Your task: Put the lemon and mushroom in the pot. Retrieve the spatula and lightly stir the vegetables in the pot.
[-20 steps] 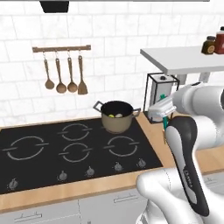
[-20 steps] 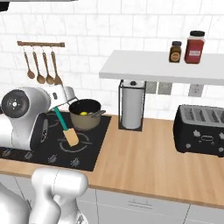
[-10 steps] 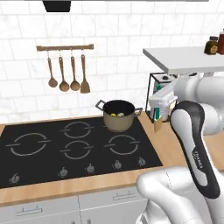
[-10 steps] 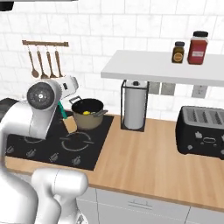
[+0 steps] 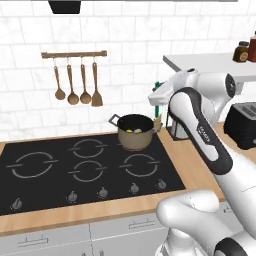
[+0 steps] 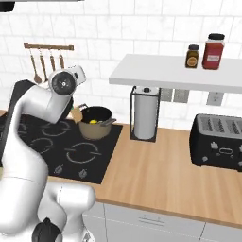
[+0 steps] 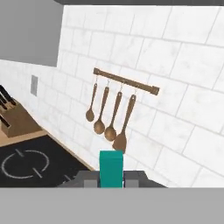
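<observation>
The jaws are clenched on the spatula, right of the middle of the left base view, its blade by the pot rim. A lemon sits inside.

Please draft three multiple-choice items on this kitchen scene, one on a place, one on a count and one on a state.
1. Where does the pot stand?
A. on the cooktop's back right corner
B. on the shelf
C. on the toaster

2. How many utensils hang from the wall rail?
A. two
B. four
C. six

3. What is the end effector doing?
A. standing open
B. shut on the spatula
C. shut on a jar

Answers: 1 A, the pot sits on the black cooktop near the paper towel holder; 2 B, four brown utensils hang there; 3 B, the teal handle sits between its fingers in the hand view.
</observation>
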Tool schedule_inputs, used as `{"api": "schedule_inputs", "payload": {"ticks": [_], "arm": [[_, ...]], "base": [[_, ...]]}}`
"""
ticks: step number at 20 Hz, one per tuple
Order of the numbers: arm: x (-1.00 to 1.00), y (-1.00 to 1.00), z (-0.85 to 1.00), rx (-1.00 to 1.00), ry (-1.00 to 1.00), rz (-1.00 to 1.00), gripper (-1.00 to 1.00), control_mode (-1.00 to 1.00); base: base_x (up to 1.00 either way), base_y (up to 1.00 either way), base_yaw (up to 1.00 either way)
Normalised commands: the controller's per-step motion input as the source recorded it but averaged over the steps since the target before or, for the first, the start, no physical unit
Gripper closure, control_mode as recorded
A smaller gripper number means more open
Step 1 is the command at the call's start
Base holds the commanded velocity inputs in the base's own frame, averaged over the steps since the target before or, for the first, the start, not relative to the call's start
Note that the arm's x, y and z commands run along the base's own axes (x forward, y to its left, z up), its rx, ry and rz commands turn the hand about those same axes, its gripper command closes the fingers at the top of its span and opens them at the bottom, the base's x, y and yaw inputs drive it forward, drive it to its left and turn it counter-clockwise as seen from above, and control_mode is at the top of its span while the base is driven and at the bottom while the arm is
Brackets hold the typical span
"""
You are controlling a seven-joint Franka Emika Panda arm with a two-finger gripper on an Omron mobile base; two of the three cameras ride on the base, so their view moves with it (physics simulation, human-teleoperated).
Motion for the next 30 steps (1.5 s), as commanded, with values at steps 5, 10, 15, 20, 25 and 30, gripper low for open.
{"api": "schedule_inputs", "payload": {"ticks": [5, 10, 15, 20, 25, 30], "arm": [[0.8, 0.41, -0.29, -0.1, -0.02, 0.0, 1.0, -1.0], [0.46, 0.22, -0.33, -0.1, 0.0, -0.05, 1.0, -1.0], [0.35, 0.26, -0.07, 0.0, 0.0, -0.22, 1.0, -1.0], [0.43, 0.09, -0.09, 0.01, 0.01, -0.18, 1.0, -1.0], [0.19, -0.01, -0.24, 0.04, 0.03, -0.09, 1.0, -1.0], [0.18, -0.06, -0.27, 0.06, 0.02, -0.03, 1.0, -1.0]], "base": [[0.0, 0.0, 0.0], [0.0, 0.0, 0.0], [0.0, 0.0, 0.0], [0.0, 0.0, 0.0], [0.0, 0.0, 0.0], [0.0, 0.0, 0.0]]}}
